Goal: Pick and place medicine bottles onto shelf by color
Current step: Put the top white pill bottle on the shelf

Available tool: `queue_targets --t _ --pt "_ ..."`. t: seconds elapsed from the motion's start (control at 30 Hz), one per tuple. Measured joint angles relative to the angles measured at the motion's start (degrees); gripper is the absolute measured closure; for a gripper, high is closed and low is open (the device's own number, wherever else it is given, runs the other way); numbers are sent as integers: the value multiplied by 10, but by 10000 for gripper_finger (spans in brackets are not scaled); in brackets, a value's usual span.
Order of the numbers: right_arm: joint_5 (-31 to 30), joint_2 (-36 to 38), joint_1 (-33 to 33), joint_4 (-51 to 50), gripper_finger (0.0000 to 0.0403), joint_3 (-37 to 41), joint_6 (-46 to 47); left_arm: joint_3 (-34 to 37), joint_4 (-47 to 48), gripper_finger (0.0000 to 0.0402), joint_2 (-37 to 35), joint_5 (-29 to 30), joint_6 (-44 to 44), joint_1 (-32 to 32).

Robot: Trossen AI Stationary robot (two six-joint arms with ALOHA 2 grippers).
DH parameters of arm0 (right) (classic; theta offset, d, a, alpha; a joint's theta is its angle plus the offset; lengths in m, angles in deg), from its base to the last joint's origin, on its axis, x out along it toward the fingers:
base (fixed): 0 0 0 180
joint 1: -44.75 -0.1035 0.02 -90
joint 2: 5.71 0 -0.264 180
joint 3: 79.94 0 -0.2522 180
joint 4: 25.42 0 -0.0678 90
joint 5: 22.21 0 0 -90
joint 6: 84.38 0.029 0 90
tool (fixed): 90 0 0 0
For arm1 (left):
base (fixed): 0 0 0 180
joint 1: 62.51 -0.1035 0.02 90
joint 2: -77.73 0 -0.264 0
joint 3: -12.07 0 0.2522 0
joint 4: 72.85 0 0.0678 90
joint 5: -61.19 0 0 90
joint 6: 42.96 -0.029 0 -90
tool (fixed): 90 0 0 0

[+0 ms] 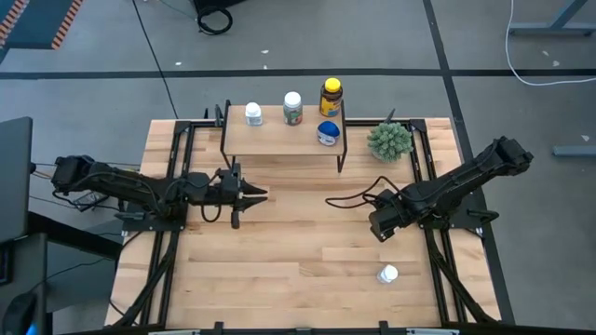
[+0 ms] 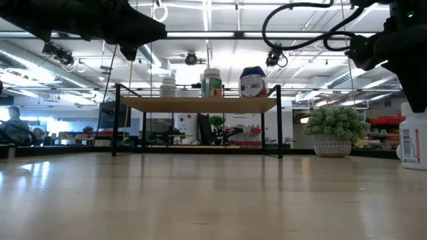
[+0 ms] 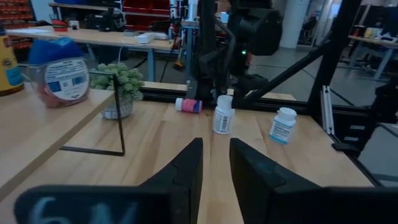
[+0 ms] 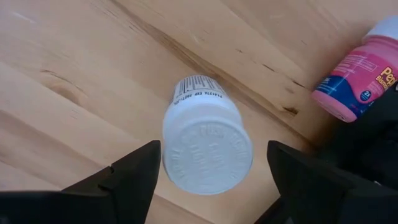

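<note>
1. our right gripper (image 4: 208,171) hangs above a white-capped medicine bottle (image 4: 205,140) standing on the wooden tabletop (image 1: 279,242), fingers spread apart around it.
2. our left gripper (image 3: 214,165) hovers empty near the low light-wood shelf (image 1: 279,140), fingers nearly together.

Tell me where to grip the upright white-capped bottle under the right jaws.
Grip the white-capped bottle across its round cap and neck, coming straight down. It stands upright on the wooden table, and the right gripper hangs open with a jaw on either side.

2 dark jointed arms; looping black cables; blunt matte-black fingers (image 3: 186,177).
</note>
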Motion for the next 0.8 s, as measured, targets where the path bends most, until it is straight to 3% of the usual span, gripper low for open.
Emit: queue_targets --t 0.27,0.47,0.67,0.8 --pt "0 0 0 0 191 0 -1 0 0 315 0 0 -1 0" --pt "-9 0 21 20 197 -28 -32 0 0 323 0 0 -1 0" --pt "-53 -28 64 19 197 -157 -148 0 -1 328 0 0 -3 0" --pt "-66 -112 92 -10 197 -290 -266 0 -1 325 0 0 -5 0"
